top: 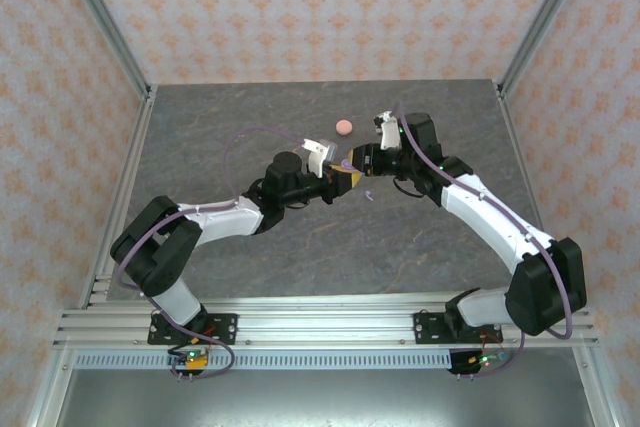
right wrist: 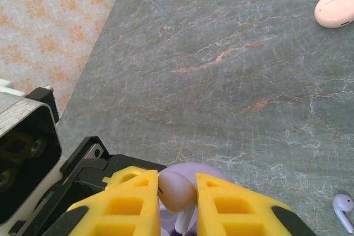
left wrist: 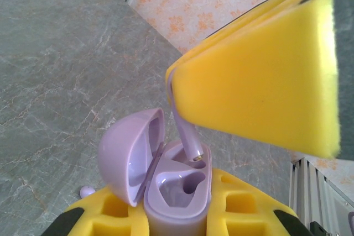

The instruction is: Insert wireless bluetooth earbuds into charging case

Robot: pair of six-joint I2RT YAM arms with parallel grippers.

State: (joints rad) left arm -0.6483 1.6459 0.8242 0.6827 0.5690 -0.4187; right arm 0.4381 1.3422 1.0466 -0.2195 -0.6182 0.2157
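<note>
From the left wrist, we see the left hand (left wrist: 176, 222) clenched on a lilac case (left wrist: 178, 189), a yellow finger pressing each side. The case stands upright, its lid (left wrist: 130, 156) swung open to the left. Above the case, the right hand (left wrist: 180, 73) comes in from the upper right and pinches a held earbud (left wrist: 187, 134) between its pads. The earbud's stem points down, with its tip dipping into one of the case's two wells. A loose earbud (left wrist: 87, 192) lies on the grey worktop (left wrist: 55, 53), left of the case and below its lid.

From the right wrist, we see the right hand (right wrist: 177, 181) grasping the held earbud (right wrist: 176, 193) between two yellow fingers. The lilac case (right wrist: 193, 167) is a rounded shape directly beneath it. A closed pink case (right wrist: 335, 7) rests on the worktop well apart from the lilac case, up and to the right. The loose earbud (right wrist: 344, 205) lies to the lilac case's right.

From the top, we see the left hand (top: 343, 177) and right hand (top: 352, 161) meeting tip to tip above mid-worktop (top: 250, 117). The lilac case between them is too small to make out. The pink case (top: 345, 126) sits beyond that meeting point. The loose earbud (top: 368, 195) lies near it, on the side of the arm bases.
</note>
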